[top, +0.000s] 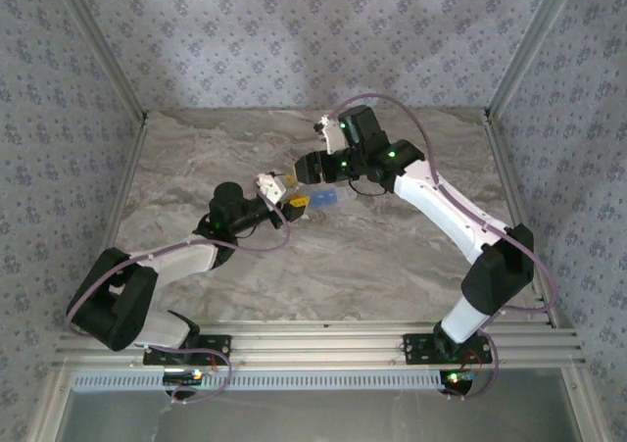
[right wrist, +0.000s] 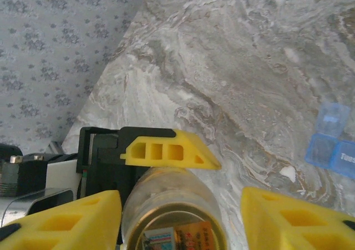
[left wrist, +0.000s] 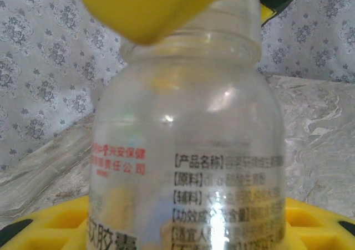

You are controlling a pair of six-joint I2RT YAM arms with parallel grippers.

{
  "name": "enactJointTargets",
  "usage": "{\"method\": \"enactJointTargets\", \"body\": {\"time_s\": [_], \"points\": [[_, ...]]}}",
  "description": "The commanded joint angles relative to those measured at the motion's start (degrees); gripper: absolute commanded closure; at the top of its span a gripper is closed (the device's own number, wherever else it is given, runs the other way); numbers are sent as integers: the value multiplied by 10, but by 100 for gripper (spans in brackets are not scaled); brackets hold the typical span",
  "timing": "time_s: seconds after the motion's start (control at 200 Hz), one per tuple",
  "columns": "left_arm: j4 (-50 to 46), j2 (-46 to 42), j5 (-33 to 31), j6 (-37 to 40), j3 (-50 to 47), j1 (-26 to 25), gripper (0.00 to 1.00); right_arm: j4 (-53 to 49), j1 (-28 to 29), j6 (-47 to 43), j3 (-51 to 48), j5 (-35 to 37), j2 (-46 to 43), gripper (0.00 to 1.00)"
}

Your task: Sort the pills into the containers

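The left pincer (top: 284,195) is clenched on a clear, uncapped bottle (left wrist: 188,128). The right pincer (right wrist: 180,200) hangs over the bottle's mouth, released, with a finger on either side. The blue pill box (right wrist: 333,144) lies on the bench (right wrist: 249,56) just beside the bottle.

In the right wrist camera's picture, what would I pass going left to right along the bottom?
yellow finger → clear bottle → other yellow finger. The blue pill box lies above that last finger, so it is left unranked.
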Motion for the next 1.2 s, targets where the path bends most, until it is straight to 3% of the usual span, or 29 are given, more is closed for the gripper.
{"method": "enactJointTargets", "body": {"time_s": [0.0,0.175,0.3,0.415,0.515,0.695,0.825,0.865,0.915,0.95,1.199], "points": [[35,-2,-3,-19,18,-4,82,3,3,-6,-4,-36,1,48],[49,-6,35,-41,24,1,82,4,-5,-79,-28,-87,-15,70],[53,-4,120,-69,31,31,82,13,-21,-182,-65,-135,-47,82],[73,-1,210,-93,33,50,82,-6,-37,-330,-93,-218,-69,83],[26,-7,267,-79,51,51,82,-30,-38,-440,-101,-253,-80,83],[-41,-8,319,-53,72,46,82,-196,-35,-688,-48,-289,-65,83],[-86,-15,332,-24,88,36,81,-272,-40,-770,7,-267,-30,73],[-115,-18,334,-7,98,31,81,-295,-42,-776,34,-259,-15,62],[-147,-22,333,16,107,24,81,-320,-45,-777,67,-258,4,42],[-158,-25,330,24,110,21,81,-336,-45,-774,88,-258,16,36],[-150,-24,271,30,100,20,81,-337,-49,-693,135,-273,7,23]]}}
